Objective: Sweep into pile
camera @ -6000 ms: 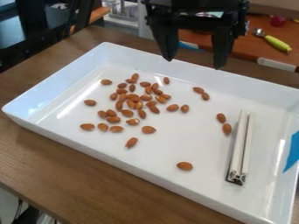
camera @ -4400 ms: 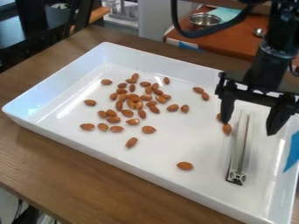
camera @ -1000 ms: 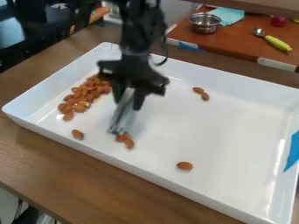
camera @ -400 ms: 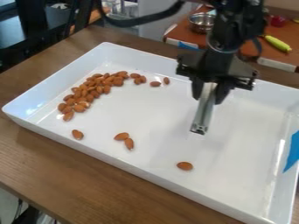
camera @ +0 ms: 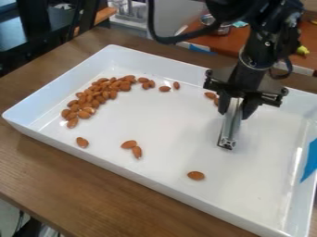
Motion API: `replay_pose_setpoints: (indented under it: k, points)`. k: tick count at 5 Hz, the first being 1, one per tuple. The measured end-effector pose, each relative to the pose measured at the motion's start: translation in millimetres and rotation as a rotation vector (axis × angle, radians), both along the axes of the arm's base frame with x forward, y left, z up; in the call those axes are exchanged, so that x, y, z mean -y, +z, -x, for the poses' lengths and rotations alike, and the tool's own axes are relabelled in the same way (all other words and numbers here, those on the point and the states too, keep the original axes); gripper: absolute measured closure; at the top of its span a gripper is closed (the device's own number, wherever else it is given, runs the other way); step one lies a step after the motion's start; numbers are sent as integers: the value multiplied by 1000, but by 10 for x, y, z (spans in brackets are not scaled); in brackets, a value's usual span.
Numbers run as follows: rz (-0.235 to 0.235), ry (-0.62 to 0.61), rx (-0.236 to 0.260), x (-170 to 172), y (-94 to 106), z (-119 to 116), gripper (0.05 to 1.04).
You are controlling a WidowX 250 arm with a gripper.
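Brown almonds (camera: 113, 94) lie mostly in a crowded band on the view's left of the fingers (camera: 250, 109), close to the tray's far-left wall, with a short trail of them leading back toward the fingers. A loose pair (camera: 210, 95) sits just beside the fingers on that same side. Nearer the camera than the fingers are another pair (camera: 136, 152), a single nut (camera: 82, 142) farther left, and one lone almond (camera: 195, 175).

The fingers are closed on a slim, pale bar (camera: 231, 122), gripped near its upper end so that its length hangs below them like a blade — a sensible hold for pushing many nuts at once. Whether its low end touches the tray floor cannot be told. The job looks well along; the next stroke probably calls for setting the bar behind the stragglers and drawing them toward the band, though nuts could slip past its narrow end.

Around all this, the white tray (camera: 37, 90) has raised walls, likely useful for keeping almonds in. It rests on a wooden desk (camera: 37, 155), with blue tape (camera: 311, 162) to the right of the fingers. Beyond them stands a metal bowl (camera: 219, 29) on an orange-brown surface.
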State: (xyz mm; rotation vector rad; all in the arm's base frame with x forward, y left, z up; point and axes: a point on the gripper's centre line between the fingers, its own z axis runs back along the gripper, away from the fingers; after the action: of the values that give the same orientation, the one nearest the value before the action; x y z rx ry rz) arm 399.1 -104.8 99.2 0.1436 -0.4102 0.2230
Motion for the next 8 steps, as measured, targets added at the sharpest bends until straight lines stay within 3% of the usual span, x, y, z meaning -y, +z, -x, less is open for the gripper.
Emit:
replay_pose_setpoints:
  k: [1, 3, 5, 7, 8]
  points:
    - [-5, 18, -25, -83, -100, -92, 704]
    - [30, 35, -59, -284, -157, -235, 704]
    - [72, 64, -176, -874, -185, -247, 704]
    - [28, 105, -257, -1471, -180, -165, 704]
    - [-41, 158, -271, -1665, -161, -116, 704]
